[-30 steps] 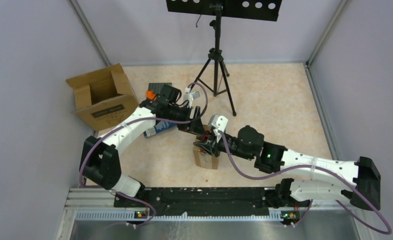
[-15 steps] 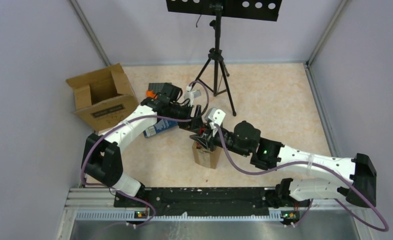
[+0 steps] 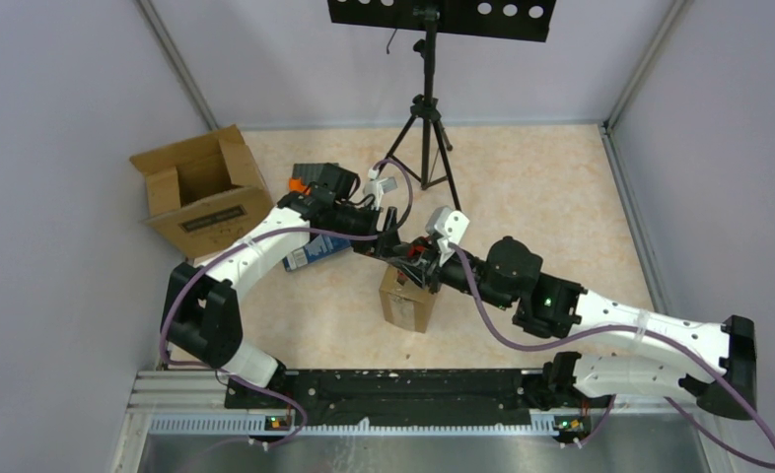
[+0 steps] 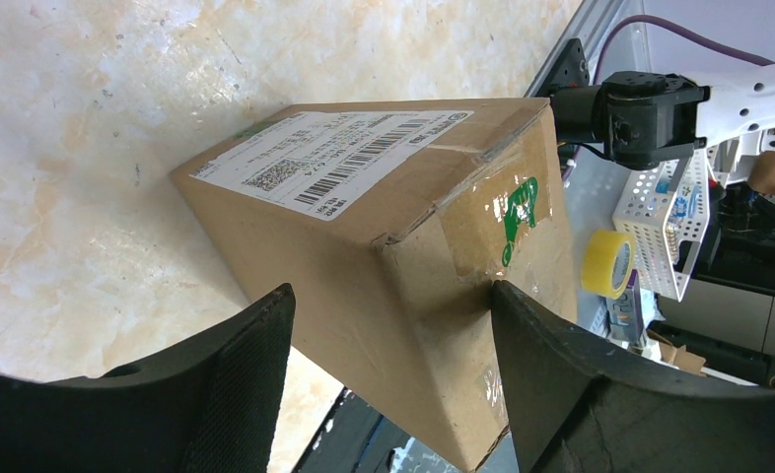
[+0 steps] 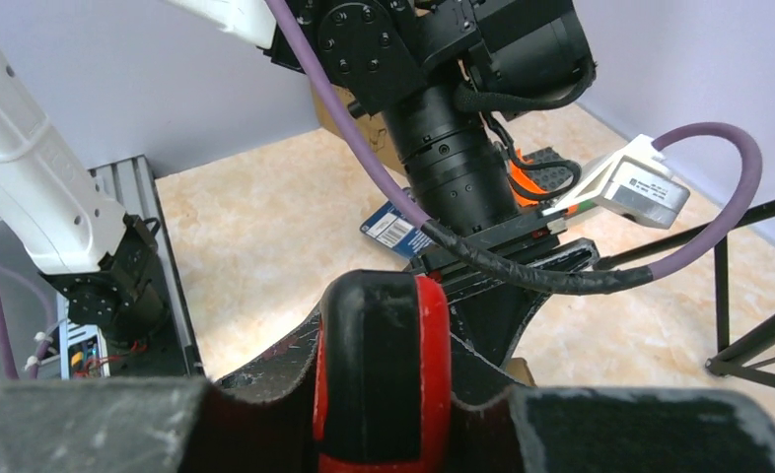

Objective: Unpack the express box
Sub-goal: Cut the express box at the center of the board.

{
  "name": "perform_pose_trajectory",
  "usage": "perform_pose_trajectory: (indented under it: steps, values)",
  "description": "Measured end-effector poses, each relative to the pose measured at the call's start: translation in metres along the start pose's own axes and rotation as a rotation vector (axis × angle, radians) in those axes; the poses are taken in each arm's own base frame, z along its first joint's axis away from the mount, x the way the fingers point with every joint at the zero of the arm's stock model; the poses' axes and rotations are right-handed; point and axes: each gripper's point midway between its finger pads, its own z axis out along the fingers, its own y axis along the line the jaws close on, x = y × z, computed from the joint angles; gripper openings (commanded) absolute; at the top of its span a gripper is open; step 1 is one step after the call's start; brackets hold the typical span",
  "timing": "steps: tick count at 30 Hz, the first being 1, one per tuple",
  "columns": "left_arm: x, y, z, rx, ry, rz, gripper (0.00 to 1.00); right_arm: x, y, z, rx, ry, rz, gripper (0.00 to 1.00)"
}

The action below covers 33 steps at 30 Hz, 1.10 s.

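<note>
Right hand (image 3: 421,261), clamping a red tool (image 5: 433,365), has backed off the taped-shut box (image 4: 364,256) the left hand (image 4: 391,289) grips.

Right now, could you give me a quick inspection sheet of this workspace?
Surface: beige stone-look table.
Job's things: small taped box standing at centre, shipping label on it, tape intact.
Clutter: open carton; blue packet; black-and-orange item.
Grippers: left gripper appears clamped on the box; right gripper shut on a red-and-black tool.
Cables: purple cables along both arms.
Surroundings: black tripod, grey walls.
</note>
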Motion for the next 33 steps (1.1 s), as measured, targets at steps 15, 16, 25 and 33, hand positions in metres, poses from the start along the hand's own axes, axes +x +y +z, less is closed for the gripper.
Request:
perform_pose_trajectory:
  steps: [15, 16, 25, 33]
  values:
    - [0.0, 0.0, 0.0, 0.002, 0.0, 0.001, 0.75, 0.012, 0.012, -0.004, -0.063, 0.036, -0.008, 0.0]
    - [0.0, 0.0, 0.0, 0.002, 0.0, 0.001, 0.74, 0.016, 0.013, -0.004, -0.067, 0.046, -0.008, 0.0]
    - [0.0, 0.0, 0.0, 0.002, 0.001, 0.0, 0.74, 0.025, 0.018, -0.004, -0.084, 0.066, -0.015, 0.0]
    - [0.0, 0.0, 0.0, 0.003, 0.0, 0.001, 0.74, 0.025, 0.021, -0.005, -0.094, 0.065, -0.036, 0.0]
